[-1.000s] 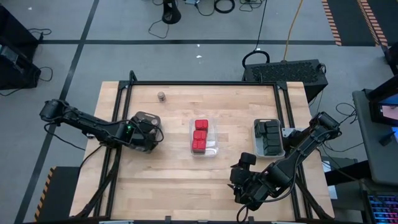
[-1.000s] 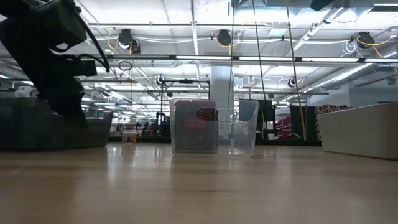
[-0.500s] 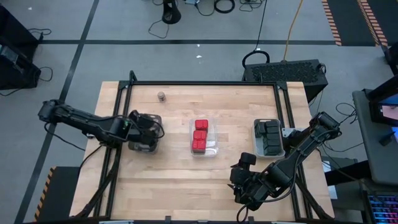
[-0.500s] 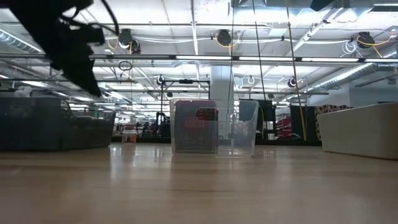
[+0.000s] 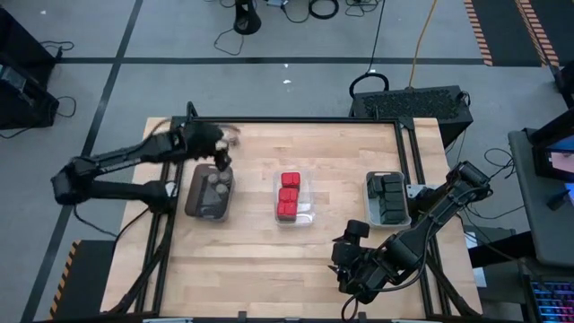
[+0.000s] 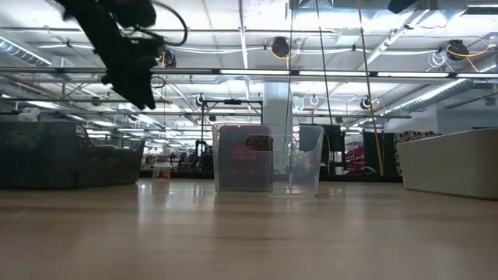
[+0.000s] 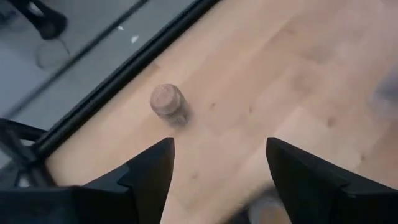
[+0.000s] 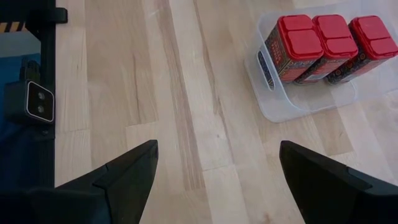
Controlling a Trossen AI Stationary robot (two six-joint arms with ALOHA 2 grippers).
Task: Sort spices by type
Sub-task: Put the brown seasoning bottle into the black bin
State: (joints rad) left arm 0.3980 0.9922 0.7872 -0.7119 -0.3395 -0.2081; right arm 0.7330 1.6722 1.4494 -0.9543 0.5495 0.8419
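One small round brownish jar [image 7: 166,104] stands alone on its base on the table near the far left edge; it is also in the low view [image 6: 162,167]. My left gripper [image 7: 217,165] hovers above and short of it, open and empty; it shows in the high view [image 5: 222,151] too. Other round jars [image 5: 215,184] sit in a dark tray [image 5: 199,205]. Three red boxes [image 8: 326,43] stand in a clear tray [image 5: 305,215]. Black boxes [image 5: 389,196] fill a grey tray [image 5: 369,184]. My right gripper [image 8: 217,168] waits open near the front right.
A black metal frame [image 5: 287,119] runs along the table's far edge just beyond the lone jar. Bare wood lies between the trays and along the near edge [image 5: 269,278]. The right arm [image 5: 421,229] slants across the table's right side.
My left gripper has risen out of the dark tray and swung toward the table's far edge, ending above the lone jar. It has stayed open and empty. The tray and its jars, which the arm covered before, now show.
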